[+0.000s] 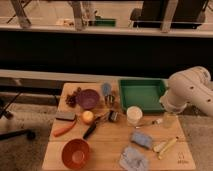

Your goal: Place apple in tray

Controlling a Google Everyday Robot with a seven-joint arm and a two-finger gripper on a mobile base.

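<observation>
Locate apple (87,116) well left of tray (141,95), ungrasped. Locate gripper (169,118) just right of tray; cannot tell how far open. Judge task unstarted. Remaining: reach, grasp, carry, release into tray.

A: Camera position?

B: One view. Set high on the near side of the table (110,145), looking down and across it at a slant toward the far wall.

A: Range?

B: Middling. Most of the tabletop fits, near edge cut off by the bottom of frame. Floor shows on both sides; a ledge and window frames run across the top.

A: Framing?

B: Table sits low and central. Tray (142,95) at its far right corner. White arm (189,90) comes in from frame right, cut by that edge. Gripper not made out: lost at the arm's lower end, by the tray's right rim.
</observation>
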